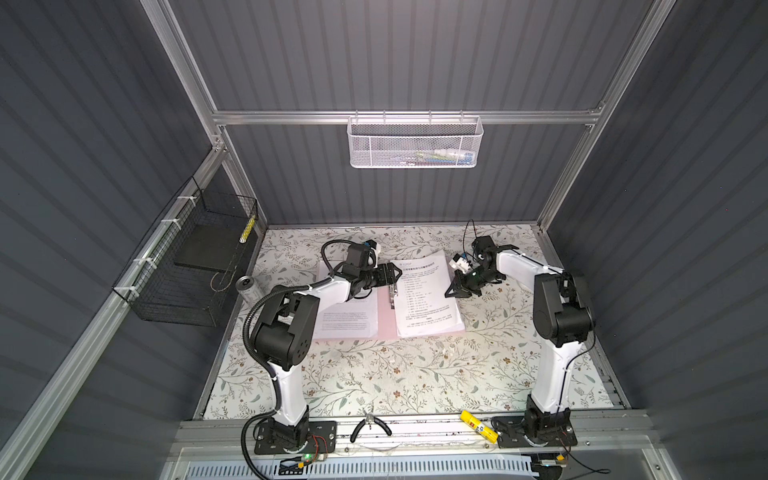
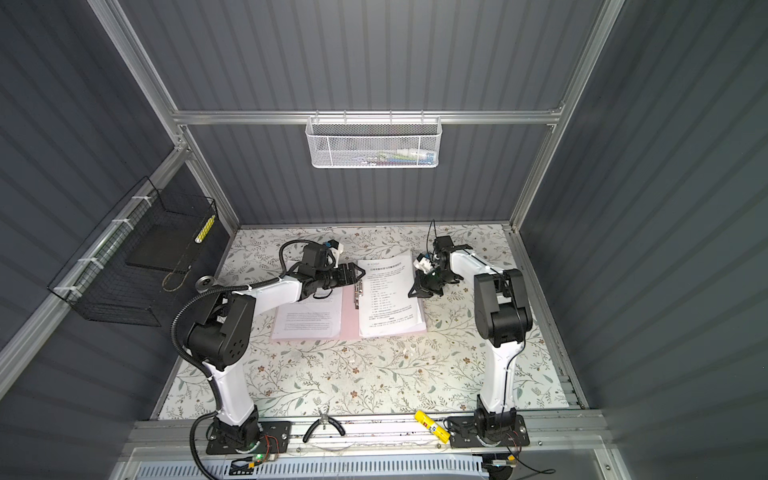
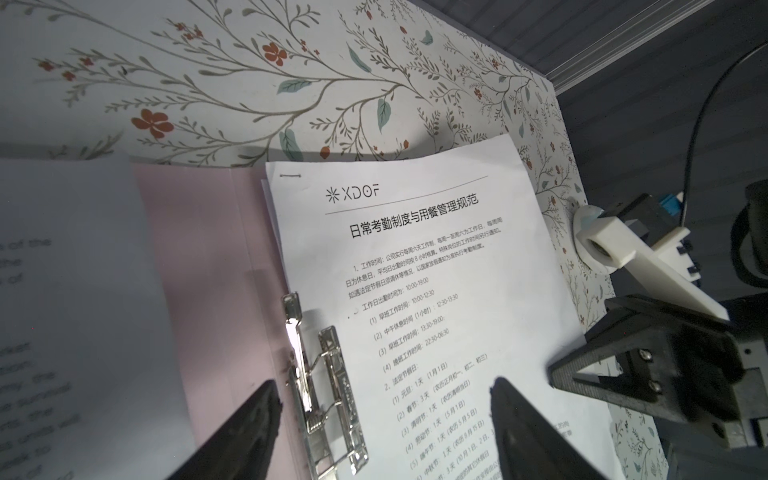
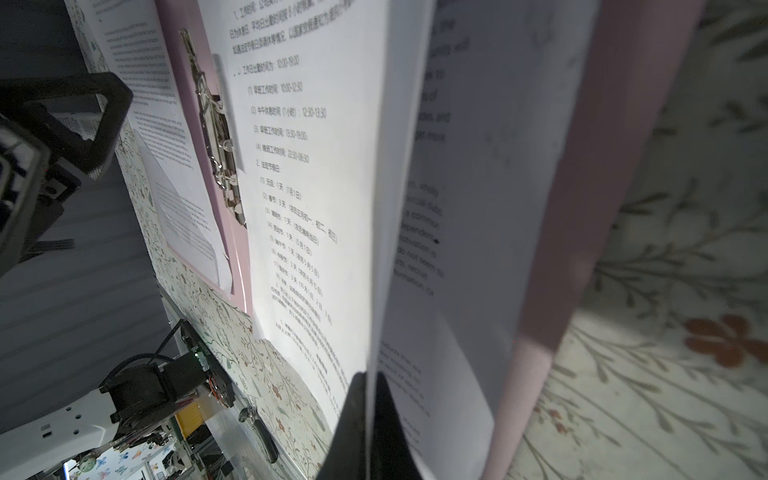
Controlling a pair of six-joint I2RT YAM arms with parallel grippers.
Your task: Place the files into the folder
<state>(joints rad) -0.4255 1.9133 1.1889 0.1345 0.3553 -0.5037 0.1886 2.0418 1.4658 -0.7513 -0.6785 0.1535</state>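
Note:
The pale pink folder (image 1: 384,320) (image 2: 350,320) lies open on the table in both top views, its metal clip (image 1: 391,293) (image 3: 328,386) (image 4: 216,129) along the spine. Of the files, one white sheet (image 1: 345,320) (image 3: 62,291) rests on the left half. A sheet with a bold heading (image 1: 424,299) (image 2: 388,299) (image 3: 415,270) tops the right half. My right gripper (image 1: 451,293) (image 2: 413,292) (image 4: 368,378) is shut on that sheet's right edge, raising it off another printed sheet (image 4: 478,166). Just above the clip my left gripper (image 1: 394,277) (image 2: 358,275) (image 3: 382,384) hangs open, holding nothing.
A metal can (image 1: 248,286) stands left of the folder. A black wire basket (image 1: 187,270) holding a black slab hangs on the left wall, a white mesh basket (image 1: 415,141) on the back rail. Pliers (image 1: 371,426) and a yellow item (image 1: 478,424) lie on the front rail.

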